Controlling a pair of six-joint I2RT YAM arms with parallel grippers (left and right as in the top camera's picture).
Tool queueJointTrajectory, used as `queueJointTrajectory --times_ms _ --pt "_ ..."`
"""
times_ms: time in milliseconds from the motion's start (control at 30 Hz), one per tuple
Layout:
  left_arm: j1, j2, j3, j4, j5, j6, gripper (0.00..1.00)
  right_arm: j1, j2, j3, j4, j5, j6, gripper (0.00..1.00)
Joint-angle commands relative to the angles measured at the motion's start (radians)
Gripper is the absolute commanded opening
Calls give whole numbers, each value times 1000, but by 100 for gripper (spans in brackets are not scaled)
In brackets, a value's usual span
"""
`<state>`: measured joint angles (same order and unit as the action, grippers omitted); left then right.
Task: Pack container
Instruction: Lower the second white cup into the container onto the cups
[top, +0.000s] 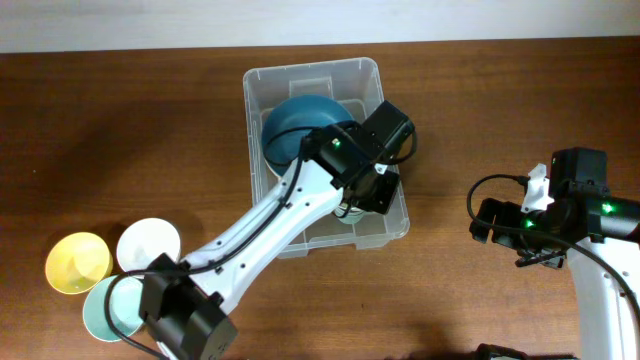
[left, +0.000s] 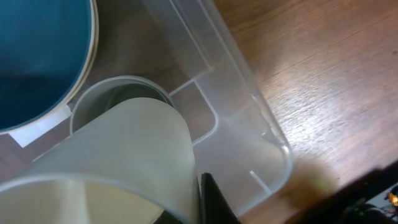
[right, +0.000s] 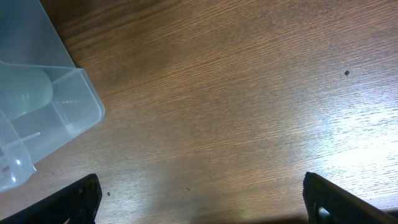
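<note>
Overhead: container (top: 370, 75) at mid table (top: 500, 90), blue bowl (top: 290, 125) inside. Left gripper (top: 362, 200) above its right part, jaws hidden. Right gripper (top: 483, 222) well apart, over wood.

Left wrist: pale cup (left: 124, 149) tilted, close against one dark finger (left: 214, 199), over a second cup (left: 118, 87) on the container floor. Gripped by the rim.

Right wrist: fingers (right: 81, 199) spread wide above bare wood, container corner at left.
</note>
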<state>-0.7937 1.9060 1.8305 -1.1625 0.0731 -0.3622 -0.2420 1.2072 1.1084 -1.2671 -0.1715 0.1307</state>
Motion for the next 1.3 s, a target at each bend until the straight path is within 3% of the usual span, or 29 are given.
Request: queueJointTrajectory --times_ms 0,100,400,467,533,600,1000,1267 --pt "5 13 1 0 -18 1 30 7 -4 -3 -3 -1 -3 99" --pt "17 13 1 0 -74 1 42 7 -4 -3 -4 -1 -3 99" --pt "219 7 60 -76 -132 -3 42 7 -4 -3 -3 -1 -3 99" --pt "266 9 59 -101 -77 -3 31 7 -4 -3 -3 -1 -4 99" --pt "293 11 50 -135 -42 -2 9 7 -4 -3 -3 -1 -4 99" --pt "290 17 45 -141 -42 2 3 7 -4 -3 -3 -1 -4 99" --pt "248 180 15 -206 -34 1 1 7 -4 -3 -8 -1 -4 99" --pt "248 277 15 -166 -35 21 1 7 -4 -3 -8 -1 -8 99"
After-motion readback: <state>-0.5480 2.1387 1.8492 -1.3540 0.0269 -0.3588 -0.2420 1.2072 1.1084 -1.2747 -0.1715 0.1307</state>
